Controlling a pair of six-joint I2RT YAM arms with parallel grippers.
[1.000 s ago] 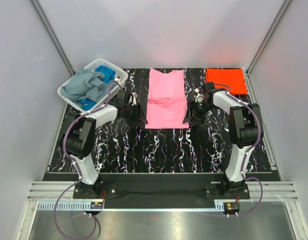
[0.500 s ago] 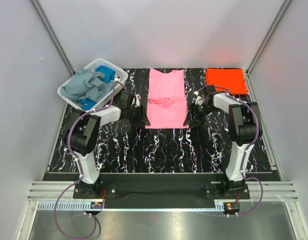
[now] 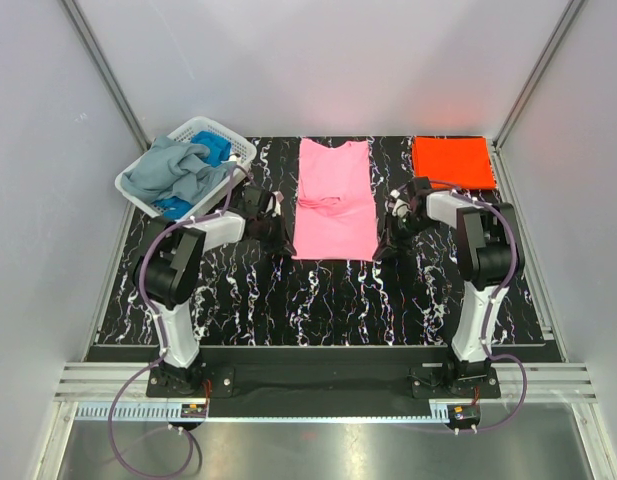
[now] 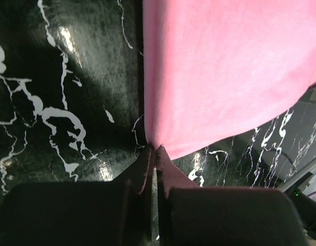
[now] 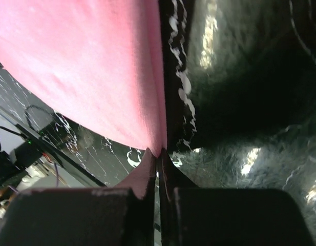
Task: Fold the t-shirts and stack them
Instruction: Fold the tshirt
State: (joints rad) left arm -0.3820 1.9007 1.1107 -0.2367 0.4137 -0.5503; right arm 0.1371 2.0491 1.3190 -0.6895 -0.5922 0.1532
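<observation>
A pink t-shirt [image 3: 333,200] lies flat as a long strip in the middle of the mat. My left gripper [image 3: 285,245] sits at its near left corner, and in the left wrist view the gripper [image 4: 153,149] is shut on the corner of the pink cloth [image 4: 224,66]. My right gripper [image 3: 380,248] is at the near right corner; in the right wrist view this gripper [image 5: 159,152] pinches the tip of the pink cloth [image 5: 96,66]. A bright orange-red t-shirt [image 3: 451,160] lies folded at the back right.
A white lattice basket [image 3: 203,124] stands at the back left, holding a crumpled grey-blue shirt [image 3: 168,172] and a blue one [image 3: 216,147]. The black marbled mat [image 3: 318,300] covers the table. White walls close in the back and sides.
Both grippers came down onto the pink shirt's near corners. Their jaws went from open to shut on the cloth.
</observation>
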